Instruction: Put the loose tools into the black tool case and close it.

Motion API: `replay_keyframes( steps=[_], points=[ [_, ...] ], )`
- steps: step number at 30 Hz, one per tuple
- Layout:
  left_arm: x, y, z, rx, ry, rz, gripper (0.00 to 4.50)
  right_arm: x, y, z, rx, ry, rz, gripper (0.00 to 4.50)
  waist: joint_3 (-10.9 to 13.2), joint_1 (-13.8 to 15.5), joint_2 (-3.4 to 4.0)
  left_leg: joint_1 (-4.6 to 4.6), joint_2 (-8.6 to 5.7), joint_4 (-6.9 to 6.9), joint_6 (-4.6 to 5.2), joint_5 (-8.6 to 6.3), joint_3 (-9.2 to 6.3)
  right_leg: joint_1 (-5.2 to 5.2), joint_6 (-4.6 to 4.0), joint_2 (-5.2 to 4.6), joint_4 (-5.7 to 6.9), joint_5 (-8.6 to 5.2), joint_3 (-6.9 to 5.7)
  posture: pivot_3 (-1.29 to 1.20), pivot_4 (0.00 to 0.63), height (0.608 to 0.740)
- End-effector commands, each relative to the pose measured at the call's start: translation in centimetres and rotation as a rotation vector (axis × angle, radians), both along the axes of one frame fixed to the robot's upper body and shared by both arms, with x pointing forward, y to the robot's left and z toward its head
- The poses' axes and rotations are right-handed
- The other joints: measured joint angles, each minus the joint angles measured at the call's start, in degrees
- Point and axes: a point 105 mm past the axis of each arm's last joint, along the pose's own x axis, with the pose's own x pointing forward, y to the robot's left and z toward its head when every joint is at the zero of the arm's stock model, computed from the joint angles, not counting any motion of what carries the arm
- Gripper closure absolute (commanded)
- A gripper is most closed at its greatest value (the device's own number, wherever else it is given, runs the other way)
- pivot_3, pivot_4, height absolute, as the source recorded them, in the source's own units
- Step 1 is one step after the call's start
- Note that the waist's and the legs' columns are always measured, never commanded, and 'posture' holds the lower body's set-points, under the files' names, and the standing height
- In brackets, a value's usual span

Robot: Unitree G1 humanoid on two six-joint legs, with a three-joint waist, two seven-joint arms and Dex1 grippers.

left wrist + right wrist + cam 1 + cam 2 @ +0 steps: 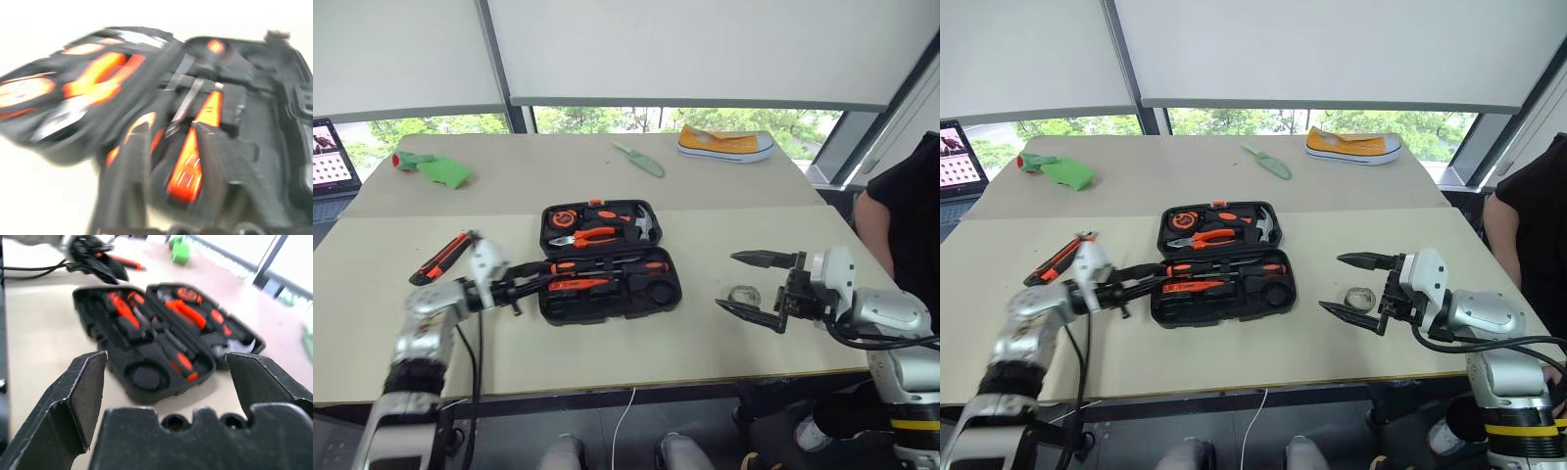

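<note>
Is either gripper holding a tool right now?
No. The right gripper is open and empty; the left gripper sits at the tool case edge, gripping nothing visible.

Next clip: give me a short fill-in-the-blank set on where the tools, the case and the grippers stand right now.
1. The black tool case lies ____ on the table, lid flat.
2. The tape roll lies on the table between the ____ gripper's fingers.
3. The orange-and-black utility knife lies outside the case, near the ____ gripper.
4. The right gripper's jaws are ____.

Missing words: open; right; left; open
</note>
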Motion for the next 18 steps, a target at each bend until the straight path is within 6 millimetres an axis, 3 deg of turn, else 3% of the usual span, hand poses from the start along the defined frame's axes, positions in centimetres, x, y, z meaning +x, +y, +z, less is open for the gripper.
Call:
replay_keyframes(
  steps=[1,4,5,8,10,12,15,18],
  points=[
    [-3.4,6.0,0.9,-0.079,-0.042,0.299,1.27,-0.5,0.5,1.2,0.096,-0.051,0.035,0.00,0.0,0.1,0.00,-0.01,-0.01,-0.02,0.00,0.00,0.01,-0.02,0.01,-0.03,0.00,-0.01,-0.02,0.00,0.150,0.740],
    [-7.1,10.8,-0.2,-0.110,-0.026,0.580,0.20,-0.6,1.0,1.6,0.178,-0.063,0.047,0.00,0.0,0.1,-0.04,-0.01,0.00,-0.02,0.00,-0.01,0.04,-0.02,0.00,-0.08,-0.04,-0.01,-0.04,0.00,0.150,0.740],
    [-8.1,11.7,-0.3,-0.118,-0.023,0.638,0.05,-0.5,1.1,1.7,0.186,-0.078,0.044,0.00,0.0,0.2,-0.07,0.00,0.01,-0.02,0.00,-0.01,0.04,0.00,0.00,-0.08,-0.05,-0.01,-0.05,0.00,0.150,0.740],
    [-11.4,14.4,-1.0,-0.150,0.004,0.803,0.05,-0.9,1.7,1.1,0.219,-0.014,0.079,0.00,0.0,1.3,-0.16,0.03,0.03,-0.01,-0.07,0.03,0.05,0.00,-0.03,-0.14,-0.05,0.00,-0.16,0.00,0.150,0.740],
    [-12.3,15.2,-1.2,-0.157,0.024,0.865,0.05,-0.8,1.9,1.0,0.223,-0.010,0.087,0.00,0.0,1.8,-0.20,0.11,0.03,-0.01,-0.45,-0.20,0.08,-0.11,-0.40,-0.21,-0.12,-0.18,-0.21,0.00,0.150,0.740],
    [-12.1,15.1,-0.9,-0.151,0.027,0.870,0.05,-0.7,2.1,1.0,0.223,-0.019,0.085,0.00,0.0,2.4,-0.21,0.19,0.02,-0.01,-0.53,-0.25,0.11,-0.08,-0.45,-0.25,-0.14,-0.18,-0.24,0.00,0.150,0.740],
    [-9.9,14.6,0.2,-0.121,0.045,0.882,0.05,-0.5,2.4,1.0,0.207,-0.027,0.097,0.00,0.0,2.9,-0.23,0.19,0.02,-0.01,-0.57,-0.27,0.11,-0.09,-0.46,-0.27,-0.14,-0.17,-0.30,0.00,0.150,0.740],
    [-6.1,13.2,1.1,-0.113,0.112,0.840,0.05,-0.4,2.9,1.1,0.188,-0.035,0.116,0.00,-0.1,3.0,-0.30,0.19,0.03,-0.01,-0.59,-0.26,0.11,-0.08,-0.51,-0.27,-0.13,-0.10,-0.33,0.00,0.150,0.740]
  ],
)
